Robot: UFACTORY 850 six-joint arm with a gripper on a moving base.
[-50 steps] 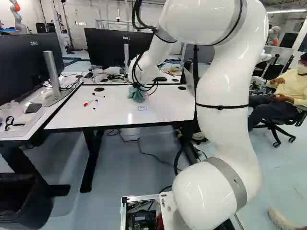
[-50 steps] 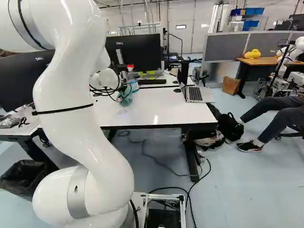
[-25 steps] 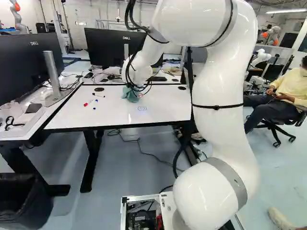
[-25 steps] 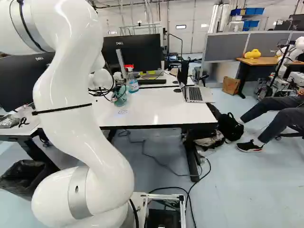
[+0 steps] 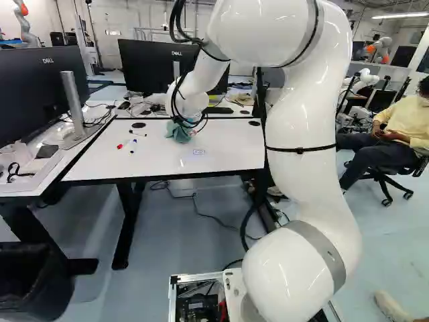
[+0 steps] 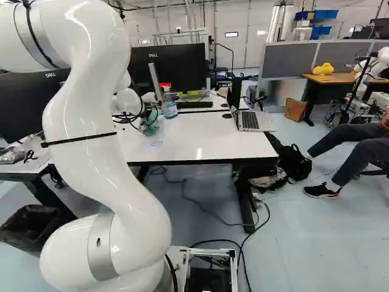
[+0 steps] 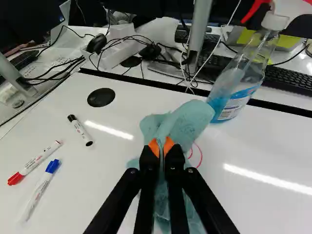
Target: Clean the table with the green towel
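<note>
Out over the white table (image 5: pixel 231 151), my gripper (image 5: pixel 182 121) is partly covered by cables in the left base view; the bunched green towel (image 5: pixel 178 132) lies under it on the tabletop. In the wrist view the gripper (image 7: pixel 162 148) is shut on the towel (image 7: pixel 187 119), its orange pads pinching a fold while cloth spreads ahead and beneath. Red curved pen strokes (image 7: pixel 199 155) show right beside the cloth. A small drawn mark (image 5: pixel 199 151) is nearer the table's front edge.
A spray bottle (image 7: pixel 241 78) stands just ahead of the towel. Black (image 7: pixel 80 130), red (image 7: pixel 34 163) and blue (image 7: pixel 43 187) markers lie to one side. Monitors (image 6: pixel 169 67) and cables line the back; a laptop (image 6: pixel 248 120) sits at the table's far end.
My arm has swung toward the markers, dragging the towel left in the left base view. The red strokes beside it show more clearly there. The base has stayed put.
</note>
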